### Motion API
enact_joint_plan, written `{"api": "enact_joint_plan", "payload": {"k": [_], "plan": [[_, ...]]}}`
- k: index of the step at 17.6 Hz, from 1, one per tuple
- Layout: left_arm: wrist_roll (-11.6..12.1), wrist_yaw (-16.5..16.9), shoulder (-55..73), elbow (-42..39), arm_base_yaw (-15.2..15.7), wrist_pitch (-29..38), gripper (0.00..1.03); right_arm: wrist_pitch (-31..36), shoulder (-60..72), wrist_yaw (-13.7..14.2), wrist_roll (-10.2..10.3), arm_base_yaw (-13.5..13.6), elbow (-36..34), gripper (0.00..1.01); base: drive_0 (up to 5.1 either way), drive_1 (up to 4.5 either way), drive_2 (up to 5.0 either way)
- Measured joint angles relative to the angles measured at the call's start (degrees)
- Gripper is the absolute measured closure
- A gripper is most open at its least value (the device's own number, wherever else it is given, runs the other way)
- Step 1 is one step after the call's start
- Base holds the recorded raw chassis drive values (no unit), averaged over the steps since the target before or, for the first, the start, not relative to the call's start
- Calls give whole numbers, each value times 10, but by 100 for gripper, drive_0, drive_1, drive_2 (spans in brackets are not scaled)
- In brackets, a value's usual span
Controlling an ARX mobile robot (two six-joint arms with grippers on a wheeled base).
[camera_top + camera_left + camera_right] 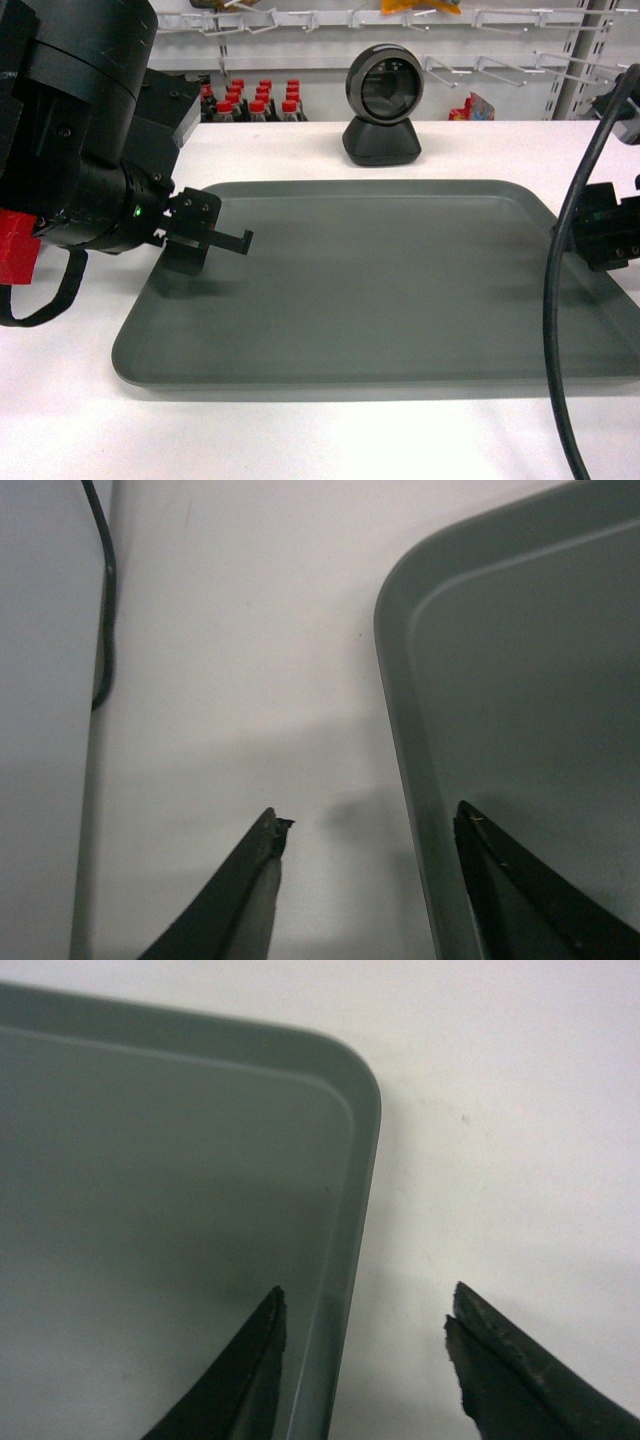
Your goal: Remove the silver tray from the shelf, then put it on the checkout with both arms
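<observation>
The silver tray [380,290] lies flat on the white checkout [300,140]. At the tray's left edge my left gripper [215,243] is open. In the left wrist view the left gripper [370,820] straddles the tray [520,680] rim, one finger over the tray floor and the other over the checkout [250,630]. Beside the tray's right edge, my right gripper [592,235] is partly behind a cable. The right wrist view shows the right gripper [367,1295] open astride the tray [170,1180] rim near a corner, above the checkout [500,1110]. The shelf is in view.
A black round barcode scanner [383,100] stands on the tabletop just behind the tray. A thick black cable [560,330] hangs across the right foreground. Red-capped bottles [255,100] and white hook rails fill the background. A thin cable [105,600] runs along the table's left edge.
</observation>
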Motion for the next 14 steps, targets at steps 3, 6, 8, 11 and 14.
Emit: {"api": "enact_joint_plan", "payload": {"k": [3, 6, 8, 11, 14], "plan": [[-15, 3, -33, 4, -4, 11, 22, 10, -40, -17, 19, 1, 0, 27, 0, 0, 0], [-24, 4, -82, 9, -11, 42, 4, 12, -75, -31, 53, 1, -3, 1, 0, 0, 0], [-28, 6, -121, 9, -15, 74, 5, 55, -121, -52, 79, 2, -25, 4, 0, 0, 0], [-49, -6, -213, -13, -17, 101, 5, 132, -234, -58, 127, 7, -66, 3, 0, 0, 0], [-69, -17, -283, -59, -17, 143, 10, 148, -320, 53, 120, 37, -109, 12, 0, 0, 0]]}}
